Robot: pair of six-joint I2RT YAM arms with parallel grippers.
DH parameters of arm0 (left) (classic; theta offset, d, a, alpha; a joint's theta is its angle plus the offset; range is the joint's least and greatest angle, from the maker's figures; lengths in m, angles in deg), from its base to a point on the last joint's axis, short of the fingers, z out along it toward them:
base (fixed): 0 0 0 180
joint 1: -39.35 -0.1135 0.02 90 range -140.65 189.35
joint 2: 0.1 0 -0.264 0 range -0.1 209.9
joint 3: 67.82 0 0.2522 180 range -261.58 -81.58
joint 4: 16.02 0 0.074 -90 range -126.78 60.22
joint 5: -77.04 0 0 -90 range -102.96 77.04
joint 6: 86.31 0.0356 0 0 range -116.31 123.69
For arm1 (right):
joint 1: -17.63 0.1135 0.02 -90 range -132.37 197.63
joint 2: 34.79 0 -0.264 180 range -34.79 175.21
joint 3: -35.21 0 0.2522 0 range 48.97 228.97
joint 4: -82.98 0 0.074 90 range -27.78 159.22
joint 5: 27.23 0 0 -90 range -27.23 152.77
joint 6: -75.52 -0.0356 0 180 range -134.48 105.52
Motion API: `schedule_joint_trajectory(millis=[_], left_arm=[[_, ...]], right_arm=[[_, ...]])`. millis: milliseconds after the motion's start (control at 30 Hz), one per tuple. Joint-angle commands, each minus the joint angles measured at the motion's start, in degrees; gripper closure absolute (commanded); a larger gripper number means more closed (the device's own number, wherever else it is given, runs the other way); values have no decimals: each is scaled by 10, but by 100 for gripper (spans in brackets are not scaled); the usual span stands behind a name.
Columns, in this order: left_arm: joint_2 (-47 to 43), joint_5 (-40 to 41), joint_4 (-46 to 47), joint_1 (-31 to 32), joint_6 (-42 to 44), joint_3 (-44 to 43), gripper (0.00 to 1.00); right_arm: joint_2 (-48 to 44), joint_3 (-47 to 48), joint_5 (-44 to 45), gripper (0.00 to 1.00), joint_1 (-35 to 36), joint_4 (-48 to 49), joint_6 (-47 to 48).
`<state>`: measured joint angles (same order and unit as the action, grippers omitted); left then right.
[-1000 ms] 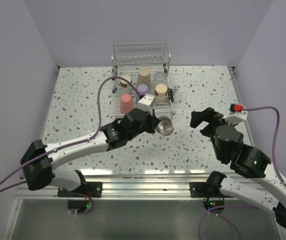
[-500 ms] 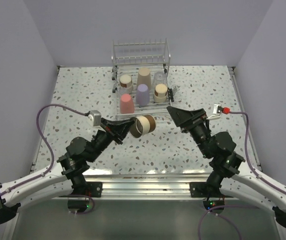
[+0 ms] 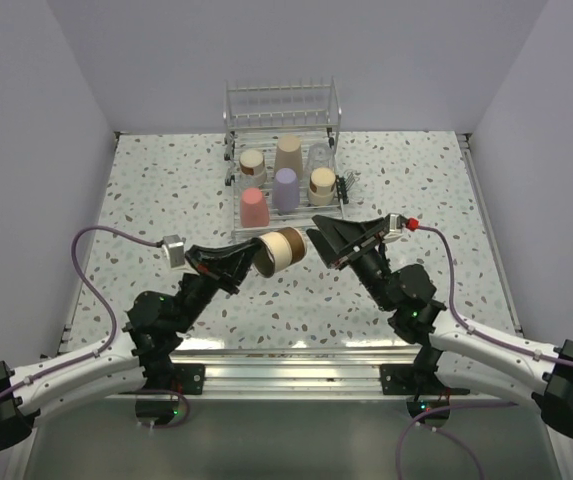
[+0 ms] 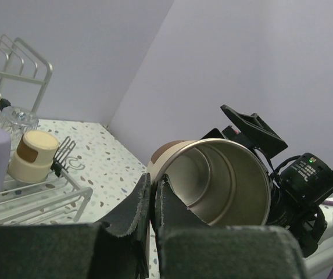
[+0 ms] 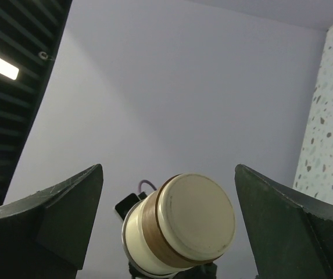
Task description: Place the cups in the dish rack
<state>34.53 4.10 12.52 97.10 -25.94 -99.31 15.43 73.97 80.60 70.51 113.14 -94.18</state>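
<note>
Speckled table, wire rack at far edge; my left gripper pinches a round steel cup, right gripper wide.

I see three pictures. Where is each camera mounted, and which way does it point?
Top view: above and behind the arms, looking down on table, dish rack and both arms.
Left wrist: on the left arm, looking past the left hand, shut on the metallic cup rim, toward the right arm.
Right wrist: on the right arm, tilted up through the open right hand at the cup's tan base.
Shared: both wrist views show that cup, opposite ends.
</note>
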Motion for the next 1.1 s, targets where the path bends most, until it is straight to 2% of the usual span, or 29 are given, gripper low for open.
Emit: schedule_joint_trajectory(millis=[0, 233, 800, 933, 1067], left_arm=[[14, -8, 125, -3, -11, 5, 100], [71, -4, 200, -2, -19, 4, 100], [137, 51, 255, 2, -12, -5, 100], [137, 52, 251, 3, -7, -8, 100], [129, 57, 246, 5, -6, -1, 100]], right_arm=[[14, 14, -16, 2, 2, 66, -43], [64, 27, -49, 2, 4, 107, -89], [114, 48, -66, 2, 36, 146, -109], [128, 43, -63, 6, 38, 174, -115], [123, 39, -53, 18, 42, 177, -107]])
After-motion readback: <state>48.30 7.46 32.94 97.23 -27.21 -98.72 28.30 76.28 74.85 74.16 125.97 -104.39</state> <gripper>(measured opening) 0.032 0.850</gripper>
